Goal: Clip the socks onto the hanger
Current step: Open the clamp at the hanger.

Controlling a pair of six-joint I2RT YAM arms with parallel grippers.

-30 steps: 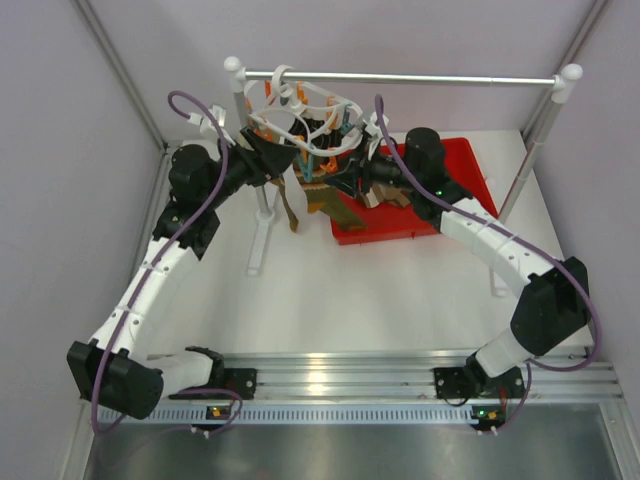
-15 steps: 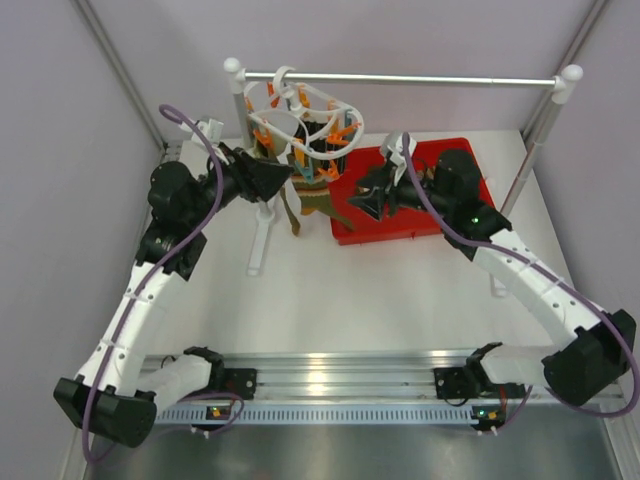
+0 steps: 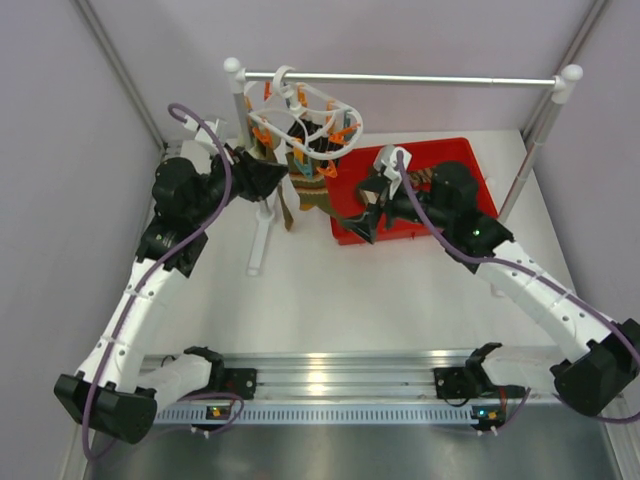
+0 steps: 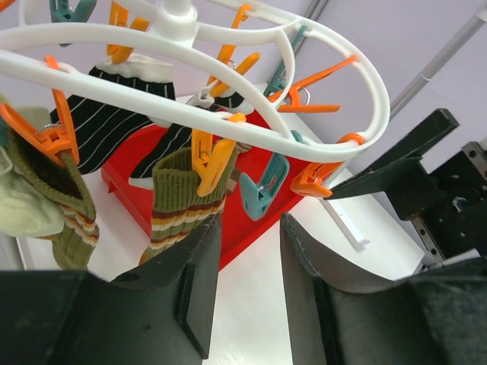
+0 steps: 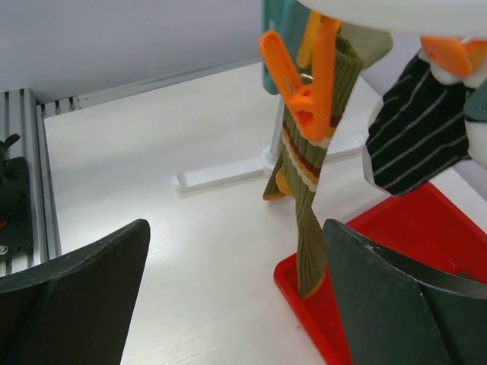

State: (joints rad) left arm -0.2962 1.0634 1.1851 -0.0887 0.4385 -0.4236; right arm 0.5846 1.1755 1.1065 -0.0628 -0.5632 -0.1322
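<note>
One white tabletop w/ red tray by hanger, lilac walls

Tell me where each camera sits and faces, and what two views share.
Top external: above and behind the bases, looking down on the table; left arm, right arm show.
Left wrist: beside the hanger, tilted slightly down across its ring; own open fingers at bottom.
Right wrist: beside the red tray, facing the hanger; own spread fingers at sides.
Both wrist views share the black striped sock.

The hanger runs off the right wrist view's top (only a sliver shows), its hook unseen there.
</note>
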